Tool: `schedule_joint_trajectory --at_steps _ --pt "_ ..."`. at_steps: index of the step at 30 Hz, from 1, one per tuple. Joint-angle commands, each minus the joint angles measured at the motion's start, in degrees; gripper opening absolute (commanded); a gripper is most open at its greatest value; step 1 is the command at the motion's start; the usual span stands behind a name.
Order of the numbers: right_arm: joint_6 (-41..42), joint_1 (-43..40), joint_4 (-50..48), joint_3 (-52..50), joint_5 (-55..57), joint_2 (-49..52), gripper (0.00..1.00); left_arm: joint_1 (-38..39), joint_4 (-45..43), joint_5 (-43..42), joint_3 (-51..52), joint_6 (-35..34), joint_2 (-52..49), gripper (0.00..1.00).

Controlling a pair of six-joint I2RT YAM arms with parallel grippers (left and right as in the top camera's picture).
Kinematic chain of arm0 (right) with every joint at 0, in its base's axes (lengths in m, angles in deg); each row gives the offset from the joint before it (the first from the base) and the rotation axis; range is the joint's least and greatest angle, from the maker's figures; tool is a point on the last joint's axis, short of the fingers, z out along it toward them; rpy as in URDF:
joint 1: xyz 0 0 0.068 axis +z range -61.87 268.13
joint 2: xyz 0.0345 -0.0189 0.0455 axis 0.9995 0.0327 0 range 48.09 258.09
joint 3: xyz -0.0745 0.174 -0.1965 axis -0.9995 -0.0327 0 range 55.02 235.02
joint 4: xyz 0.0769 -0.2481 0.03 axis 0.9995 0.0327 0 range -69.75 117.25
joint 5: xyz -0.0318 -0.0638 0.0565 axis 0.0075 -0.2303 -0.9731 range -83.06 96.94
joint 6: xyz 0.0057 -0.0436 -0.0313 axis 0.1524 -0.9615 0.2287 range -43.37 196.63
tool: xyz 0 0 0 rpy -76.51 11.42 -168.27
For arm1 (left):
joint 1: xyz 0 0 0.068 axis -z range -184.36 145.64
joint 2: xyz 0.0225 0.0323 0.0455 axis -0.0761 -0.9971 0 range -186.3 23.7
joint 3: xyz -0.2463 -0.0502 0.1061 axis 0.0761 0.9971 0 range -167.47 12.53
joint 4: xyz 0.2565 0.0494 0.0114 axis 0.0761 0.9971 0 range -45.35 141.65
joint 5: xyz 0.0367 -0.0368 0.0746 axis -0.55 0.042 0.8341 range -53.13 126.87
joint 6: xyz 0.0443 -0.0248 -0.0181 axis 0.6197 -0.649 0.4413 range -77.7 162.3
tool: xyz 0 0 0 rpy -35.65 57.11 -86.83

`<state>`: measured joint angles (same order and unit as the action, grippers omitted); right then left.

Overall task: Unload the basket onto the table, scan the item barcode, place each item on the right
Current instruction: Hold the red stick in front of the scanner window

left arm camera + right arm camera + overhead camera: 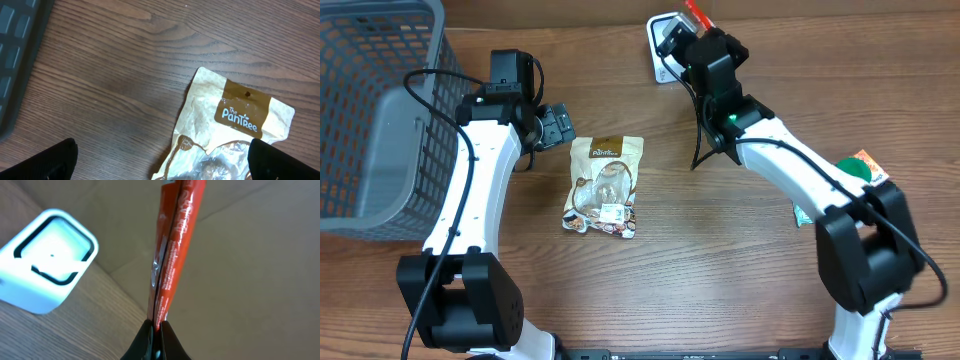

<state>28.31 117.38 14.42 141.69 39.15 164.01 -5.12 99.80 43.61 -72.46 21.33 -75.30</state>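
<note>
Grey basket (380,110) sits far left of the scanner (47,262), not involved. Pantree pouch (605,185) lies flat, well apart from the scanner on the robot's side, below the left gripper (556,125), whose jaws are spread wide and hold nothing. Red packet (175,240) is pinched tight in the right gripper (156,330), just beside the scanner. No barcode is seen. Likely best: the packet is rotated until 1 flat face is turned to the scanner window, then held steady.
</note>
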Motion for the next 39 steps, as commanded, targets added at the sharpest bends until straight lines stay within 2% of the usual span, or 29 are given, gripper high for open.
schedule_joint_trajectory --at_steps 1,7,12,15,23,32,39 --pt "-6.43 -0.15 -4.00 1.16 -1.18 4.04 0.04 0.02 0.04 0.90 -0.66 0.42 0.00 1.00" --pt "-14.45 -0.39 -16.11 1.16 -0.66 10.29 0.04 0.02 0.07 0.90 -0.66 0.42 0.00 1.00" --pt "-22.47 -1.20 -23.41 1.16 4.96 16.37 0.04 0.02 0.04 0.90 -0.66 0.42 0.00 1.00" --pt "-23.10 -1.95 -25.35 1.16 7.15 18.86 0.03 0.02 0.07 0.90 -0.66 0.42 0.00 0.99" --pt "-23.17 -2.01 -25.79 1.16 7.37 20.52 0.03 0.02 0.07 0.90 -0.66 0.42 0.00 1.00" --pt "-29.99 -2.01 -29.68 1.16 7.17 20.52 0.03 0.02 0.07 0.90 -0.66 0.42 0.00 1.00" --pt "-29.99 -2.01 -23.02 1.16 6.56 20.63 0.04 0.02 0.04 0.90 -0.66 0.42 0.00 1.00"
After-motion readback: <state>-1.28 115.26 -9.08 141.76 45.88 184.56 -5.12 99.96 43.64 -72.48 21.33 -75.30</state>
